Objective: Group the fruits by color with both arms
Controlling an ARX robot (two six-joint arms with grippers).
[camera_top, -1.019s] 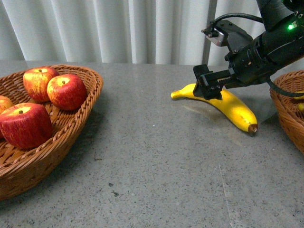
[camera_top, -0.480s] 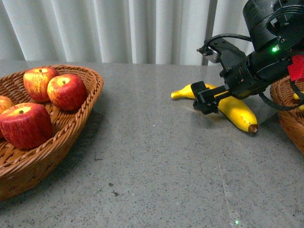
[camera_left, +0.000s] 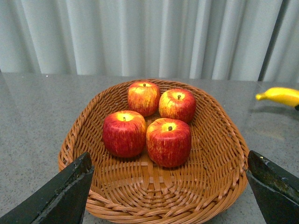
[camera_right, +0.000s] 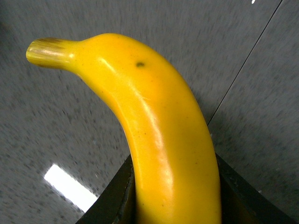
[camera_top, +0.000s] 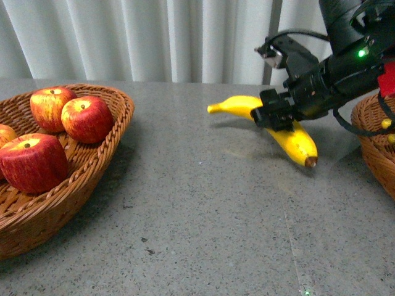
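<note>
**Inspector A:** Nearest item, front view?

**Inspector B:** The left wicker basket on the grey table, holding red apples. The left wrist view shows four apples in it, clustered near the middle. The left gripper hangs in front of that basket — its two black fingers are spread wide, nothing between them.

**Inspector A:** Farther back?

**Inspector B:** The right gripper pinches a banana at about mid-length. The banana is clear of the table, its brown tip lowest and its stem end pointing toward the left basket. The right wrist view confirms it — the banana sits clamped between the black fingers.

**Inspector A:** Anything else?

**Inspector B:** A second wicker basket at the right edge, partly cut off. A pale curtain stands behind the table.
</note>
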